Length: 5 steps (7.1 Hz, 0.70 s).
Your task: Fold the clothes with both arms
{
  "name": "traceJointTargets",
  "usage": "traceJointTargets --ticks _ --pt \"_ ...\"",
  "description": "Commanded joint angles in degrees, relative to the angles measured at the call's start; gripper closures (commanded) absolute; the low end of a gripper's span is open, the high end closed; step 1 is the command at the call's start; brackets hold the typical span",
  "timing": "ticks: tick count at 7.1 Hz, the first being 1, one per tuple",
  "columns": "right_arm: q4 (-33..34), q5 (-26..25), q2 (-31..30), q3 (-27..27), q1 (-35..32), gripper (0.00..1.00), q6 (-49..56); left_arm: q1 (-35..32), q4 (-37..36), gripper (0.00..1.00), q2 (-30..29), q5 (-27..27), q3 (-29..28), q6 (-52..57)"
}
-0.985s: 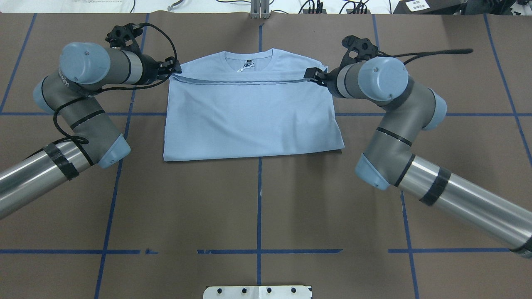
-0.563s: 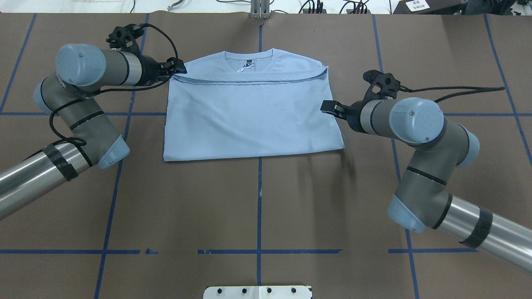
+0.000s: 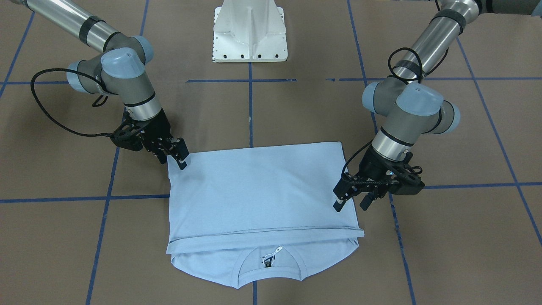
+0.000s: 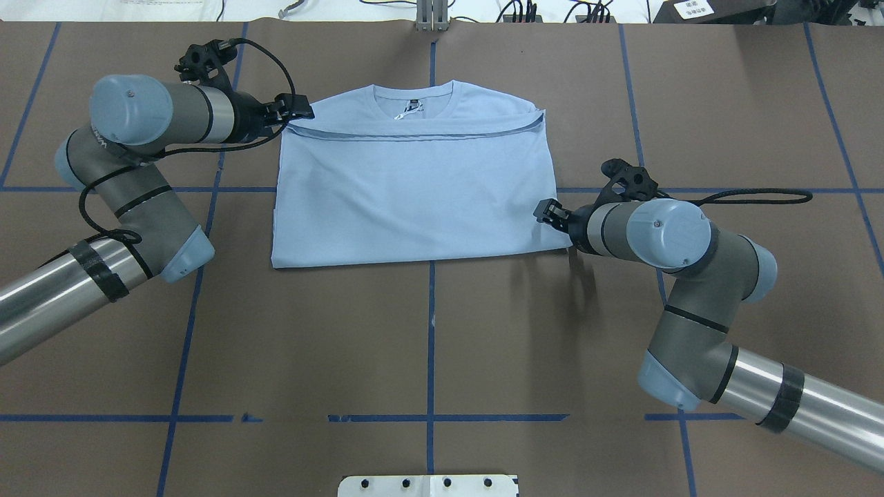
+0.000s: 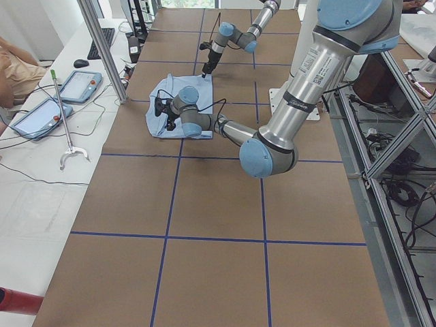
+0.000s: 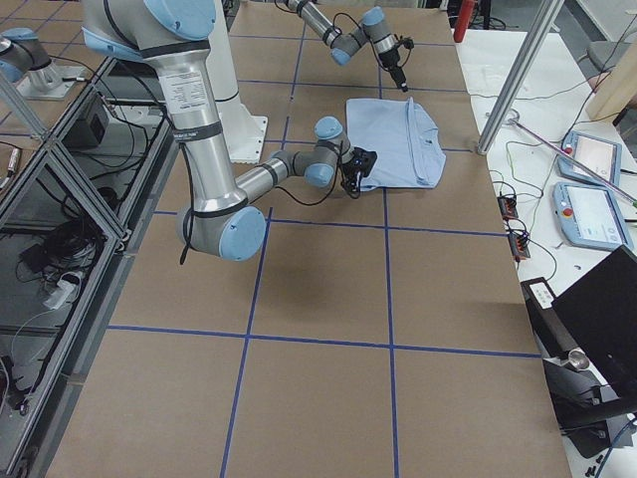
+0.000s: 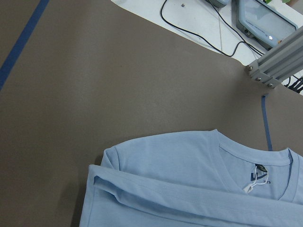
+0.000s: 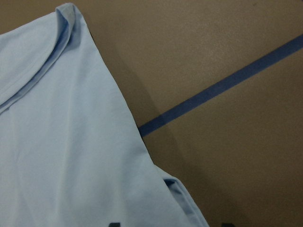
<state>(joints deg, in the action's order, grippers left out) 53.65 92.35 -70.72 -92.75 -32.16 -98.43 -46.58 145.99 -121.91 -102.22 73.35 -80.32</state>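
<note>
The light blue T-shirt point(image 4: 414, 200) lies flat on the brown table, its bottom half folded up so the hem sits just below the collar and the dark neck label point(image 4: 412, 105). It also shows in the front-facing view point(image 3: 258, 190). My left gripper point(image 4: 298, 107) hovers open and empty at the hem's far left corner; its fingers stand apart in the front-facing view point(image 3: 350, 206). My right gripper point(image 4: 547, 210) is open and empty at the shirt's right edge, near the front right corner point(image 3: 172, 161). The right wrist view shows the shirt's edge point(image 8: 61, 142) between the two fingertips.
The white pedestal base point(image 3: 250, 31) stands at the robot's side of the table. A metal post point(image 4: 431, 17) rises at the far edge. Blue tape lines point(image 4: 431, 345) grid the table. Tablets and cables point(image 5: 41, 116) lie on the operators' white bench.
My right gripper let go of the hem's right corner and moved toward the robot along the shirt's right edge to its front corner. My left gripper opened and barely moved.
</note>
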Motion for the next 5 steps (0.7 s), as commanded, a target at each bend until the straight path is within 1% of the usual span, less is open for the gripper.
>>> traceJointTargets --ticks 1,3,5 --pt "-0.12 -0.06 -0.73 -0.85 -0.19 0.33 -0.10 0.00 0.00 0.05 0.01 0.09 0.03 -0.10" --pt "-0.03 -0.24 -2.48 -2.60 -0.19 0.33 -0.10 -0.08 0.00 0.05 0.01 0.09 0.03 -0.10" --pt "0.05 -0.33 -2.58 -2.26 0.34 0.34 -0.19 -0.17 -0.09 0.05 0.10 0.09 0.03 -0.10"
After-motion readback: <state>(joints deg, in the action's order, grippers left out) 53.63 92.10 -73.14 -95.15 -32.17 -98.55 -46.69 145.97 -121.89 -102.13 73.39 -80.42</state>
